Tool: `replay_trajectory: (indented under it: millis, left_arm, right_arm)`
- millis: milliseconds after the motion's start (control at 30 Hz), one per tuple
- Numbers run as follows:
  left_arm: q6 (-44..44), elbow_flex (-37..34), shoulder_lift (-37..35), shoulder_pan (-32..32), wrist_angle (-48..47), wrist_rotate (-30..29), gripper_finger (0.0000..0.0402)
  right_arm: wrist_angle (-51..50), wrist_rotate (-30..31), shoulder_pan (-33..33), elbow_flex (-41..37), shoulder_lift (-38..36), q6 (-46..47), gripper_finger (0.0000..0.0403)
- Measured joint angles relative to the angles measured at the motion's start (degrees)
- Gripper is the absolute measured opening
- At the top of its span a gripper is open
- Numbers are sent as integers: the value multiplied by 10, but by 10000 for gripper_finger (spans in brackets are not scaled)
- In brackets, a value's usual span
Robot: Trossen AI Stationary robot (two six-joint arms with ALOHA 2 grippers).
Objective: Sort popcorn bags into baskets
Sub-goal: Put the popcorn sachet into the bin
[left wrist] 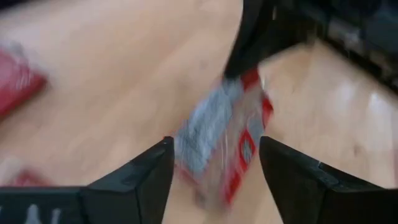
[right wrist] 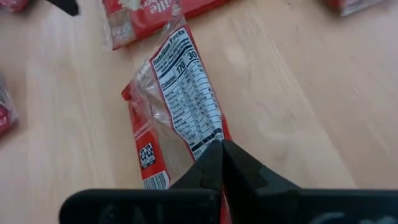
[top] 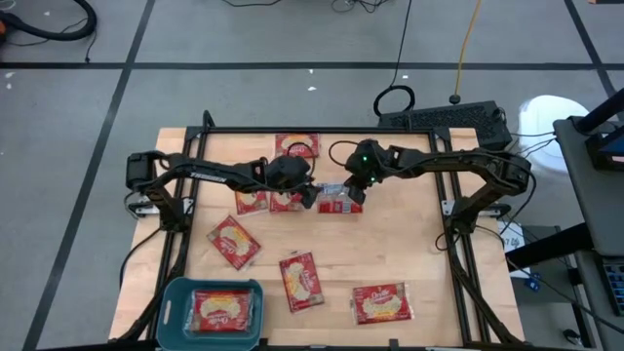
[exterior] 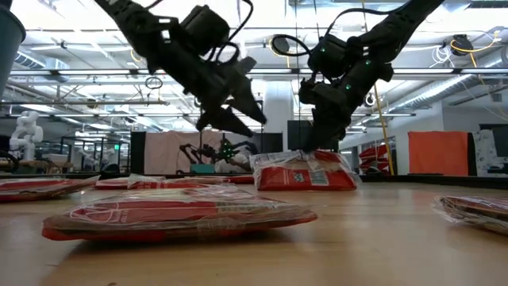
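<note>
- The bag (right wrist: 177, 106) at the table's middle lies label side up, its nutrition panel showing; in the left wrist view it is a blur and its print cannot be read.
- From the low view its near end sits on the wood and the far end looks lifted a little under the right gripper (exterior: 313, 143).
- The right gripper (right wrist: 219, 163) has its fingers pressed together, pinching the bag's edge; whether it has the film or the whole seam I cannot tell.
- The left gripper (left wrist: 214, 171) hangs just above the same bag with its fingers spread wide, one on each side, not touching it as far as I can see.
- In the high view the two grippers hide little of this bag; most of it (top: 336, 198) shows between them.
- Other bags lie flat around: two beside the left gripper (top: 252, 201), one at the far edge (top: 297, 145), three nearer the front (top: 234, 242).
- The teal basket (top: 174, 292) sits at the front left corner with one bag (top: 222, 310) in it; the frame cuts off its near rim.
- The table (top: 409, 253) is pale wood.
</note>
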Motion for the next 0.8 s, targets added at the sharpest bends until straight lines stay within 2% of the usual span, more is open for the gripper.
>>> replay_trajectory:
  millis: [67,167,300,500,667,800]
  left_arm:
    - [4,-14,9,2,8,3,265]
    - [1,-28,33,7,48,42,298]
    - [-8,-29,60,9,61,54,312]
    - [-24,-29,89,10,112,63,285]
    - [-37,-29,91,9,93,61,261]
    - [-47,-29,91,6,78,63,241]
  right_arm:
    - [4,0,6,0,0,3,0]
    - [12,0,13,0,0,7,0]
    - [17,0,19,1,0,9,0]
    - [14,-1,19,1,0,7,0]
    - [-27,-16,19,1,0,13,1]
    - [-60,-16,23,0,0,-17,29]
